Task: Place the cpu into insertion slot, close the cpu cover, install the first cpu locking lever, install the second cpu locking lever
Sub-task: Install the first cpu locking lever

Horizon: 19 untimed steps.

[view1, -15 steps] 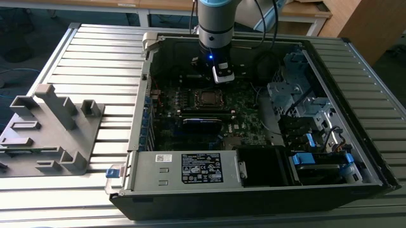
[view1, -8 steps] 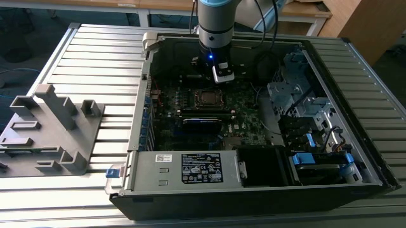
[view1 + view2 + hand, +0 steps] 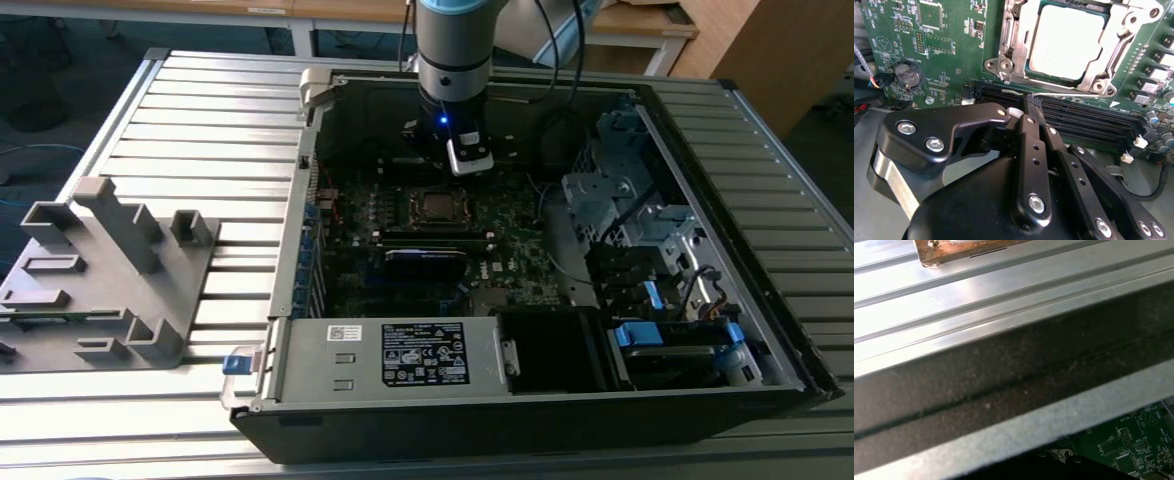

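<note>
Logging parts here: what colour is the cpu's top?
The cpu top is pale silvery metal, clearest in the second wrist view.

In the exterior view, even light falls on the ribbed aluminium table [image 3: 200, 130], which shines pale, while the inside of the open computer case [image 3: 534, 425] lies in deep shadow. A small blue light [image 3: 442, 122] glows on the arm's wrist. In the second wrist view, glare washes the cpu [image 3: 1066, 42] top almost white, the cpu cover [image 3: 1009, 45] glints, and the black gripper [image 3: 1029, 100] carries soft highlights on its screws. In the first wrist view, the table's ribs gleam brightly beside a dim, dark band of the computer case.
</note>
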Motion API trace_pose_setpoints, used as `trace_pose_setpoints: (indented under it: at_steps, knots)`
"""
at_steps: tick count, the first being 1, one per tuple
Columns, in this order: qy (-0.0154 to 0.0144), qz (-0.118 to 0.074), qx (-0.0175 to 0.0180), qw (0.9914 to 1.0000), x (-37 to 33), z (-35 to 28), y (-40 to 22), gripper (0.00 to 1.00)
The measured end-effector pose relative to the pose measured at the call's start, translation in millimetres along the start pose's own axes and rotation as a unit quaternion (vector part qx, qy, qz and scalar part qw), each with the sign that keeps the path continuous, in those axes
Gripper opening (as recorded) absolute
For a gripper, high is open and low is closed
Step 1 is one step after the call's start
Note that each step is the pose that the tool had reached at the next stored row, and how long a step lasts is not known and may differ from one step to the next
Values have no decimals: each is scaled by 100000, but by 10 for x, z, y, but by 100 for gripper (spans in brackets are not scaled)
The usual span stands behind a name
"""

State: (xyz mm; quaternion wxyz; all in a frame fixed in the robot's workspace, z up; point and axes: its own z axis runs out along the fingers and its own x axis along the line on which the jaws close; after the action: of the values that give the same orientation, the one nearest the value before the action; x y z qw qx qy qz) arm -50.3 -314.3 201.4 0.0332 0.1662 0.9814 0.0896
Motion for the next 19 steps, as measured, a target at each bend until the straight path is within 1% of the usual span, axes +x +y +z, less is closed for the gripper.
trace_pose_setpoints:
  at_steps: [4, 10, 13, 16, 18, 19]
  knots:
    - [-41, 2, -15, 100000, 0, 1, -3, 10]
    - [-129, -22, -44, 100000, -6, -4, -29, 10]
    - [-235, -43, -56, 100000, -1, -5, -32, 10]
    - [-943, -198, 372, 99995, 5, 3, -35, 10]
    - [-1305, -273, 583, 99989, 7, 11, -37, 10]
    - [-1435, -303, 657, 99987, 7, 13, -37, 10]
